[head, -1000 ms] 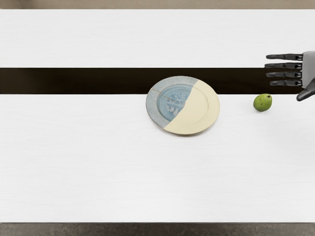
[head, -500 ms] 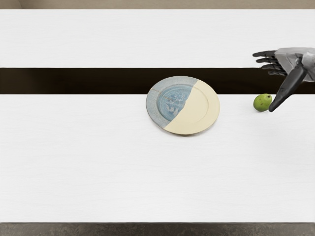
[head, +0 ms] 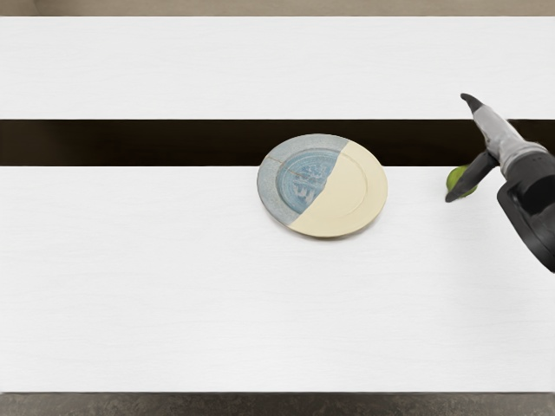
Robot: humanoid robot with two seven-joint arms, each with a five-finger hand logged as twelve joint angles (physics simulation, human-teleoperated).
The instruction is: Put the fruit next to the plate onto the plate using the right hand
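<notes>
The round plate (head: 322, 185), half blue-grey and half cream, lies on the white table near the middle of the head view. To its right about half of the small green fruit (head: 453, 178) shows, behind the thumb of my right hand (head: 461, 149). The hand is turned edge-on above the fruit, its fingers stretched up and to the left and its thumb pointing down and left across the fruit. Its fingers are spread and nothing is grasped. The dark forearm enters from the right edge.
A dark gap (head: 130, 143) runs across the table just behind the plate and the fruit. White table surface (head: 217, 295) stretches in front of the plate and to its left.
My right hand has come down and left from the right edge, rolling from flat to edge-on, and now covers part of the fruit. Plate and fruit have not moved.
</notes>
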